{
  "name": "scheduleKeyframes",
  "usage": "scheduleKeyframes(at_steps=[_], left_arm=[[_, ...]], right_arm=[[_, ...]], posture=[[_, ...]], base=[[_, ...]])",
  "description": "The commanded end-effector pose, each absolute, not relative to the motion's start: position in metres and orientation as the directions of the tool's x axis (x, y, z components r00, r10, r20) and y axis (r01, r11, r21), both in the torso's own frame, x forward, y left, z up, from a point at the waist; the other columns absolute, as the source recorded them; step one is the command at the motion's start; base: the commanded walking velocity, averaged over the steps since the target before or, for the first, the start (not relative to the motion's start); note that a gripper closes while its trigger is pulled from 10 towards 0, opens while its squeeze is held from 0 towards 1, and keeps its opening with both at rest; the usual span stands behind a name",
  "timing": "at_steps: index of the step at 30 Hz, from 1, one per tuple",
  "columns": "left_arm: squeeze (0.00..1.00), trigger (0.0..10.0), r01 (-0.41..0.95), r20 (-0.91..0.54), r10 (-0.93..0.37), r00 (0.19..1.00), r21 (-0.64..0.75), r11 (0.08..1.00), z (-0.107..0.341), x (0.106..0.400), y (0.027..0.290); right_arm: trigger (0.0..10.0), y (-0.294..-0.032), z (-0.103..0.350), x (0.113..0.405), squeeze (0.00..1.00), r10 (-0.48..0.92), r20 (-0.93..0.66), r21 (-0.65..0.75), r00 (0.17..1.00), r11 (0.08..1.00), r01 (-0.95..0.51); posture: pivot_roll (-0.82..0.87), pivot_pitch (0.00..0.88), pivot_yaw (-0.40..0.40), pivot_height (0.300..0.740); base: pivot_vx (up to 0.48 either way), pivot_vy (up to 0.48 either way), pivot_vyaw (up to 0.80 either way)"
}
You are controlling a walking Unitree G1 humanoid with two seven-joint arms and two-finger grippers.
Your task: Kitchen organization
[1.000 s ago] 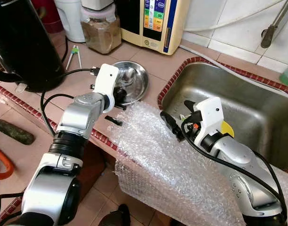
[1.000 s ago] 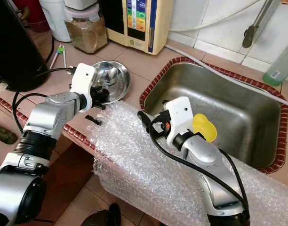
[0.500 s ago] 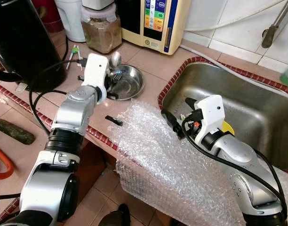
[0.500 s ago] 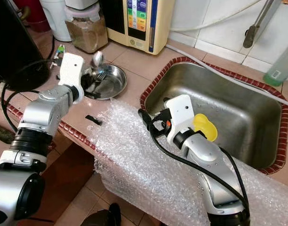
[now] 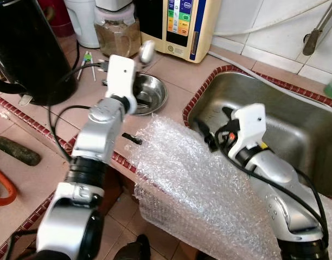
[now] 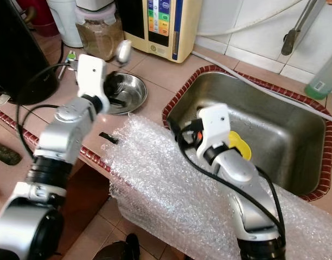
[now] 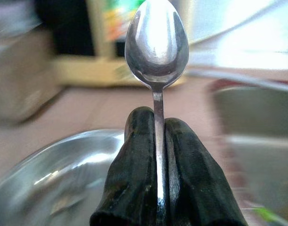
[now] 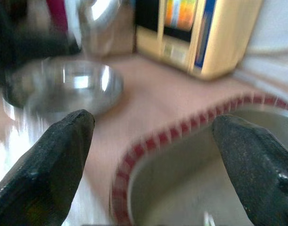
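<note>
The left gripper (image 7: pixel 156 141) is seen clamped on a spoon (image 7: pixel 156 42), the handle pinched between the two black fingers (image 7: pixel 134 160) and the bowl standing upright above them. In the head views the spoon (image 5: pixel 147 51) is held above the far rim of a steel bowl (image 5: pixel 149 93), which sits on the tiled counter (image 5: pixel 171 67) left of the sink (image 5: pixel 285 124). A jar (image 5: pixel 118 32) and a cream appliance (image 5: pixel 185 24) stand farther back, and a black kettle (image 5: pixel 25 49) is at the far left.

The right gripper (image 8: pixel 158 141) is held with its fingers wide apart and nothing between them, over the near left corner of the sink. A yellow item (image 6: pixel 239 145) lies in the sink just behind that wrist. Bubble wrap (image 5: pixel 198 184) is draped over the near counter edge, and a small black piece (image 5: pixel 132 138) lies at its left.

The step in hand is judged to be bringing the spoon over to the right gripper, to hand it over; where it is to be kept cannot be told. The grip is narrow and low on the handle, so the spoon could pivot or slip; the wrist is best kept steady and the path kept high enough to pass over the bowl rim. The grip should be released only once the right gripper holds the spoon. The right arm should move to meet the left gripper and take the spoon.
</note>
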State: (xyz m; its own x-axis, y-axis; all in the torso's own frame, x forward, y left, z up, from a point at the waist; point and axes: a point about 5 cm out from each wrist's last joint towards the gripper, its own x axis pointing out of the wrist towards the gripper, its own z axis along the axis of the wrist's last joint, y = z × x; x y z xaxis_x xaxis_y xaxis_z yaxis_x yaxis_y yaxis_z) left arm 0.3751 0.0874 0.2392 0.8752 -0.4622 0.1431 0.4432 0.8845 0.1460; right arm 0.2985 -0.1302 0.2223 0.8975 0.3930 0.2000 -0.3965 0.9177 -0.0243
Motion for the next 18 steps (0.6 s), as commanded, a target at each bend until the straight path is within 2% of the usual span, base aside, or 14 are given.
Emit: scheduleKeyframes(at_steps=[1, 7, 8, 13, 18], left_arm=[[0.00, 0.0, 0.494, 0.190, -0.523, 0.831, 0.182, 0.850, 0.246, 0.368, 0.077], [0.00, 0.0, 0.612, 0.203, -0.646, 0.736, 0.208, 0.763, 0.237, 0.354, 0.054], [0.00, 0.0, 0.647, 0.215, -0.686, 0.695, 0.231, 0.727, 0.236, 0.347, 0.046], [0.00, 0.0, 0.724, 0.199, -0.769, 0.608, 0.258, 0.639, 0.229, 0.331, 0.030], [0.00, 0.0, 0.777, 0.189, -0.820, 0.541, 0.261, 0.573, 0.222, 0.316, 0.018]], right_arm=[[10.0, -0.135, 0.232, 0.297, 0.00, 0.374, 0.252, -0.003, 0.893, 0.923, -0.385], [10.0, -0.152, 0.249, 0.298, 0.00, 0.256, 0.373, 0.180, 0.892, 0.923, -0.340], [10.0, -0.156, 0.250, 0.299, 0.00, 0.233, 0.381, 0.217, 0.895, 0.918, -0.331], [10.0, -0.152, 0.249, 0.302, 0.00, 0.231, 0.379, 0.328, 0.896, 0.872, -0.363], [10.0, -0.144, 0.246, 0.306, 0.00, 0.261, 0.366, 0.367, 0.893, 0.842, -0.396]], posture=[[0.04, 0.176, 0.001, 0.740], [0.03, 0.177, 0.002, 0.740], [0.03, 0.178, 0.003, 0.740], [0.03, 0.179, 0.002, 0.740], [0.04, 0.179, 0.002, 0.740]], base=[[0.000, 0.000, 0.00], [0.000, 0.000, 0.00], [0.000, 0.000, 0.00], [0.000, 0.000, 0.00], [0.000, 0.000, 0.00]])
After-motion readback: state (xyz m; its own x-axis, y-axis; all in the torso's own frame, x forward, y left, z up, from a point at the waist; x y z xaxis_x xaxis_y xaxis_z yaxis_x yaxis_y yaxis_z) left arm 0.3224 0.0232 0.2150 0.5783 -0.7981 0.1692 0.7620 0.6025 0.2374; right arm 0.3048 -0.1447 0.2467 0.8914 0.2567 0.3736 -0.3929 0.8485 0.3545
